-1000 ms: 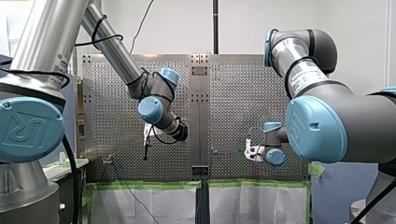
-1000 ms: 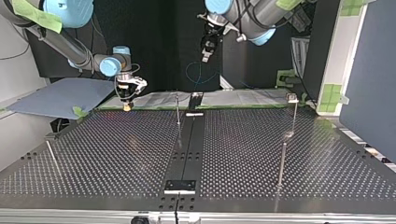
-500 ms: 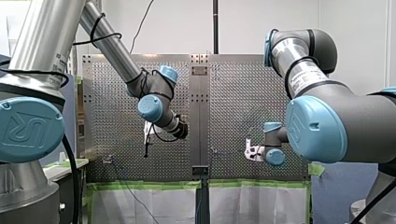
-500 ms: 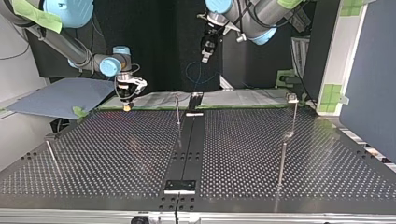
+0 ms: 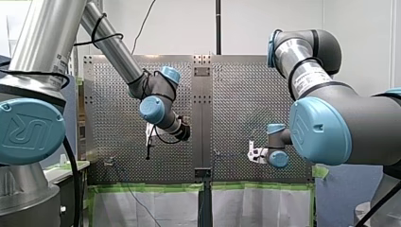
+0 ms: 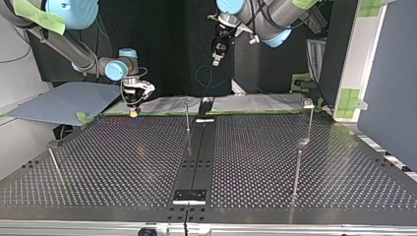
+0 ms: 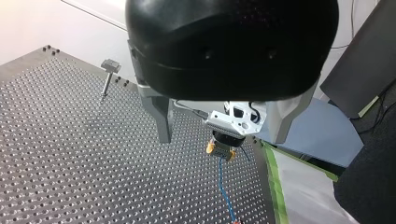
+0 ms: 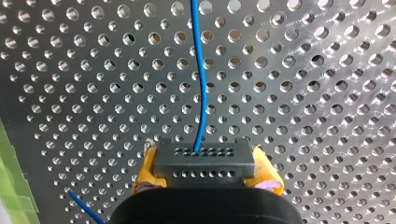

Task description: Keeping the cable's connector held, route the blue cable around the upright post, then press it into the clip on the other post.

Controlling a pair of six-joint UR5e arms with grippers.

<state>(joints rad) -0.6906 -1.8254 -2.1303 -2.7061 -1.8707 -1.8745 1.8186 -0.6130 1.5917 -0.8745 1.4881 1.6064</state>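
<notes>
My right claw (image 8: 204, 173) was pinching the black connector (image 8: 204, 158) between its yellow pads (image 8: 145, 170). The blue cable (image 8: 201, 93) came out of the middle of the connector. It ran straight away from the claw, over the holes of the bench (image 8: 327, 93). One more bit of blue cable showed beside the claw, near some green tape (image 8: 11, 186).

In the top view, my right claw (image 6: 134, 112) sat low over the far edge of the bench (image 6: 123, 162), on the left side. A thin post (image 6: 187, 115) stood a little to its right, near the middle of the far edge. A capped post (image 6: 310, 120), with a small block on top, stood far over on the right, well apart from the claw.

My left claw (image 7: 220, 141) was spread wide, with nothing held between its metal fingers (image 7: 161, 116). In the top view it hung high above the far edge (image 6: 218, 54), near the middle. Looking down past its fingers, I could see my right claw (image 7: 222, 150) lower down. The cable (image 7: 224, 182) trailed from it over the bench (image 7: 70, 163). The capped post (image 7: 107, 79) stood off to one side there, well apart from the cable.
</notes>
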